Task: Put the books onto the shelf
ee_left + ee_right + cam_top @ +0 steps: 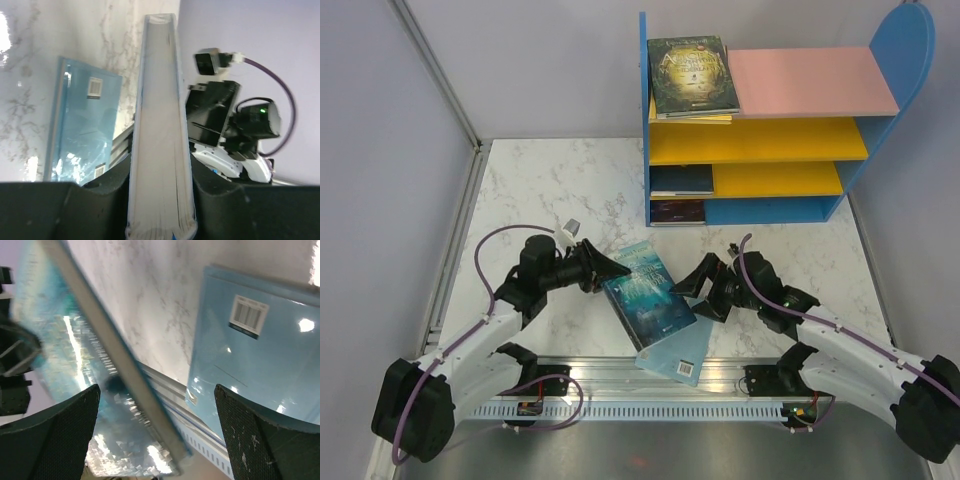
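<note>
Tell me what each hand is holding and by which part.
Left hand clamps the teal book across both covers at one edge. Right hand is open, holding nothing.

We are reading no legible words. We are noting a barcode sticker (247, 316) on the light-blue book (260, 370), digits unresolved. We are failing to resolve the green book (692, 75) title.

Book (693, 75) atop shelf (810, 80), another book (680, 358) on table (540, 190)
</note>
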Tool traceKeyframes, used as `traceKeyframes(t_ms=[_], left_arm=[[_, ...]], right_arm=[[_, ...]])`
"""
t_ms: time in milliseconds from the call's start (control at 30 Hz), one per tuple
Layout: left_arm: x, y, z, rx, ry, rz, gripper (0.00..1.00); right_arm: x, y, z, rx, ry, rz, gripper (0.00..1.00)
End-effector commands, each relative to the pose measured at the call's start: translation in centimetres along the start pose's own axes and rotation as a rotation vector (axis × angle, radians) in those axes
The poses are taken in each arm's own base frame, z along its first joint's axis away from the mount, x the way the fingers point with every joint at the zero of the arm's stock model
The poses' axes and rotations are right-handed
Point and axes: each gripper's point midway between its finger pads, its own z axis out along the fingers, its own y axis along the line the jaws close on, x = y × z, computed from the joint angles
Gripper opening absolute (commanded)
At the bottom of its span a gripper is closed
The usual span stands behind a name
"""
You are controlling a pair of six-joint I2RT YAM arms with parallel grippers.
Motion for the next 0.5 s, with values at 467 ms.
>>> traceKeyframes(t_ms=[467], left_arm=[[-0.7, -9.5, -2.7, 0.387, 0.002, -0.002, 0.02]], right_arm=[[1.8, 5.0, -0.5, -0.319, 0.123, 0.069, 0.82]])
